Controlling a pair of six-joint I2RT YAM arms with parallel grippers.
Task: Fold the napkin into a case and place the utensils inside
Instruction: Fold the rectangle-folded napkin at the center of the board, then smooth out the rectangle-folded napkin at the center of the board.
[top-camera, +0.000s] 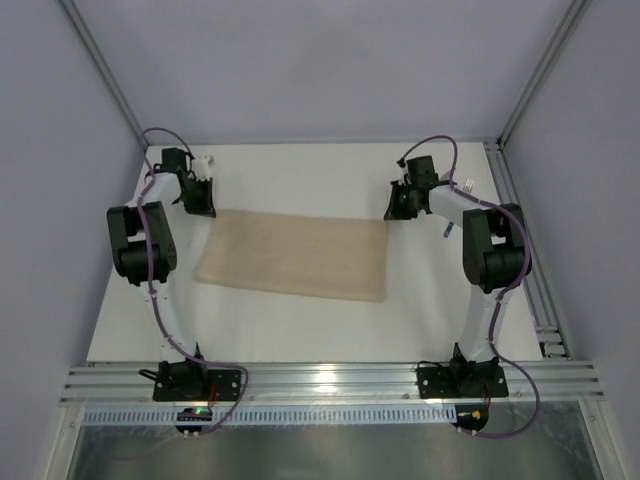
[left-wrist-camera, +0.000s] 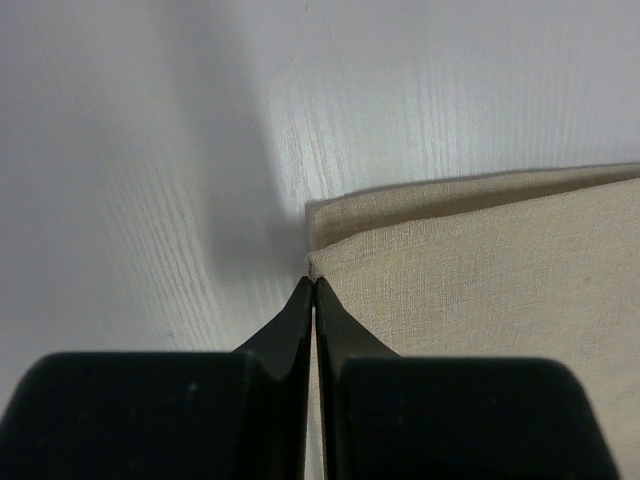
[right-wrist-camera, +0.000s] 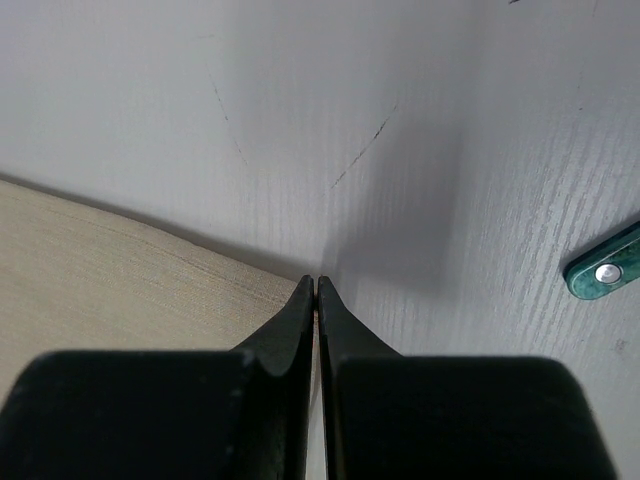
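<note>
The left gripper (left-wrist-camera: 314, 284) has its jaws pressed together, tips at the far left corner of the napkin (left-wrist-camera: 480, 270), where two layers show. Whether any cloth is nipped between them is hard to tell. The right gripper (right-wrist-camera: 316, 284) is likewise closed, at the far right corner. The napkin lies flat, an oblong mid-way across the table (top-camera: 300, 335). A green handle (right-wrist-camera: 604, 274) lies right of it, apart.
</note>
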